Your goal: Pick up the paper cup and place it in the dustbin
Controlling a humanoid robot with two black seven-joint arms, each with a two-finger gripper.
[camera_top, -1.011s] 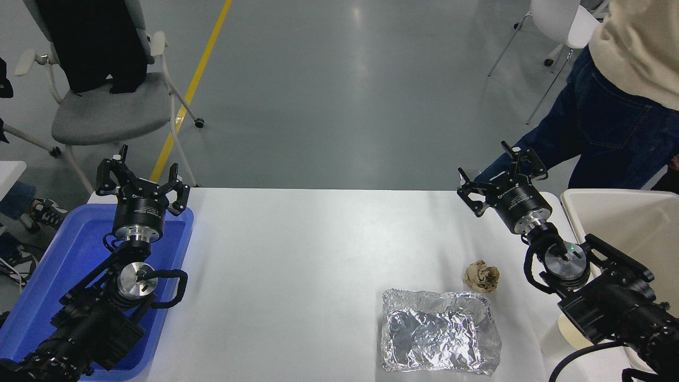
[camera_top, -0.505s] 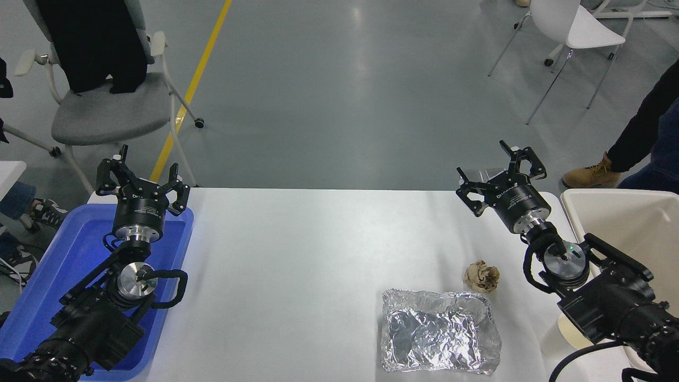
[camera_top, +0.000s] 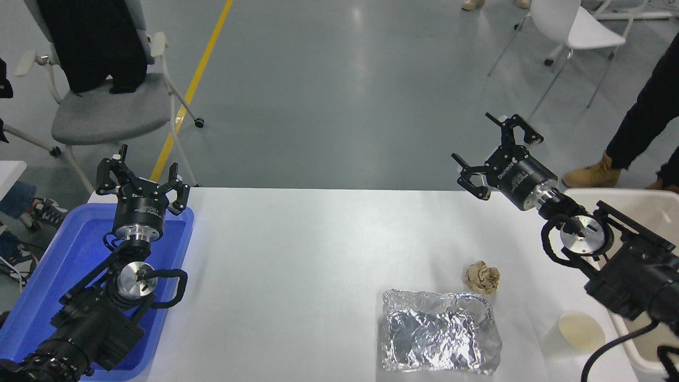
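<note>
A: Where is the paper cup [camera_top: 575, 334]?

B: Upright on the white tabletop [camera_top: 318, 265], near its front right corner. It is just right of the crinkled silver foil tray [camera_top: 439, 338] and just left of the dustbin [camera_top: 631, 361], with nothing touching it.

A: What does it look like?

B: Small and plain white, narrowing toward the base. The mouth is round with a rolled rim, and the inside is cream-coloured. From above, nothing can be seen in it.

A: And the right hand [camera_top: 497, 153]?

B: It is raised over the far right edge of the tabletop, well apart from the cup. Its black fingers are spread wide, with nothing between them. The arm behind it crosses above the dustbin's left rim.

A: The dustbin itself?

B: A large beige-cream bin with a thick pale rim, at the tabletop's right edge, partly hidden by that arm.

A: Anything else on the tabletop?

B: A crumpled tan paper ball [camera_top: 481, 276] lies just beyond the foil tray's far right corner.

A: The left side?

B: The left hand [camera_top: 142, 179] sits over the blue tray [camera_top: 37, 297] at the lower left, fingers apart and holding nothing.

A: Anyone around?

B: A person's dark trouser leg and tan boot [camera_top: 591, 173] show on the floor beyond the table's right end.
</note>
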